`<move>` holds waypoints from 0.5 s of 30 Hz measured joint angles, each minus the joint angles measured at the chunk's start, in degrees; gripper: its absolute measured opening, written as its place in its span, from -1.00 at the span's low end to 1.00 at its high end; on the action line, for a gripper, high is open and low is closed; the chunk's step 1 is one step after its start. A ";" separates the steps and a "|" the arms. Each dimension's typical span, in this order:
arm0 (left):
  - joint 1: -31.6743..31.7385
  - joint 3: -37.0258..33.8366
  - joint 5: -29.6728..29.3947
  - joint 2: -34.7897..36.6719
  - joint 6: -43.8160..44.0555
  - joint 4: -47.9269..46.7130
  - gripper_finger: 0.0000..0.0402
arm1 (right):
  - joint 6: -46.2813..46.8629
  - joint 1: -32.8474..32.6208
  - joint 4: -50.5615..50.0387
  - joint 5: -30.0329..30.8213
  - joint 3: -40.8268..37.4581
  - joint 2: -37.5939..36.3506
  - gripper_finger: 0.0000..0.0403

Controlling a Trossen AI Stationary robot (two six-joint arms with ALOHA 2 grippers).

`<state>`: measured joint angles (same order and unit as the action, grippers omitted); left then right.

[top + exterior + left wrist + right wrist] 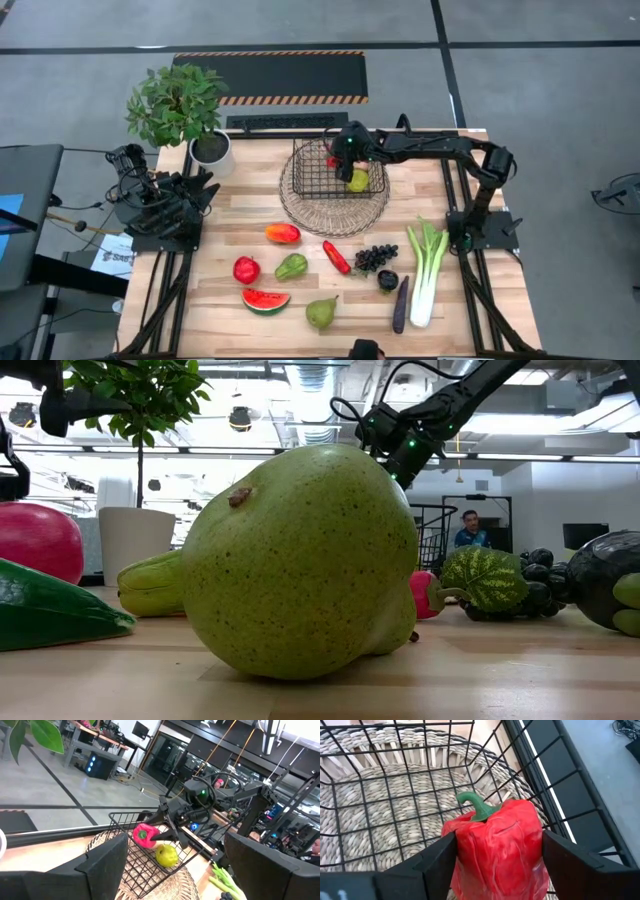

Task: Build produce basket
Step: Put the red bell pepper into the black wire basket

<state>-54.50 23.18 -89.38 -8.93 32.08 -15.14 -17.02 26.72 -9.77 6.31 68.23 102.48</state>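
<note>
Holding a red bell pepper (497,847) between spread fingers (440,860), right gripper (345,150) over the dark wire basket (310,175), arm stretched across from the table's right side. Pepper's green stem and glossy skin plainest from the right wrist; from overhead hidden but for a red sliver beside the wrist, from the left wrist a pinkish-red lump (144,836) above the basket's rim. Yellow-green fruit (357,181) already inside the basket, seen from overhead and from the left wrist, hidden from the right wrist. Basket sitting on a round woven wicker tray (300,210), its weave showing through the mesh floor beneath the pepper. Left gripper (205,190) parked at the table's left edge, fingers (102,865) standing wide apart with nothing between them.

Low view filled by a big green pear (300,560), blocking most of the basket. Produce laid out on the near half of the table: mango (282,233), red apple (246,269), watermelon slice (266,299), chili (336,257), dark grapes (376,258), eggplant (400,304), leek (427,270). Open board between the tray and this row, and along the left side.

Pale wooden plank tabletop (230,215); potted plant (180,105) at the far left corner; grey floor around; a person (467,528) far back in the room.
</note>
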 joint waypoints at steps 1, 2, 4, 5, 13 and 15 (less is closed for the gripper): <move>0.00 0.00 0.00 0.00 0.00 0.00 0.57 | 0.00 0.00 -0.10 0.00 0.00 0.00 0.42; 0.00 0.00 0.02 0.00 0.02 0.00 0.57 | -0.01 0.00 -0.14 0.00 0.00 0.00 0.42; 0.00 0.00 0.02 0.00 0.02 0.00 0.57 | -0.45 0.00 -0.16 0.00 0.00 0.00 0.42; 0.00 0.00 0.02 0.00 0.02 0.00 0.57 | -0.79 0.00 -0.15 0.00 0.00 0.00 0.42; 0.00 0.00 0.58 -0.02 0.04 0.00 0.57 | -1.05 0.00 -0.73 0.00 0.00 0.00 0.42; 0.00 0.00 0.63 -0.02 0.04 0.01 0.57 | -1.05 -0.04 -0.95 0.00 0.00 0.00 0.44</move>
<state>-54.50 23.18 -88.75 -8.95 32.12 -15.13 -18.06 26.68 -10.73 6.31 68.23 102.48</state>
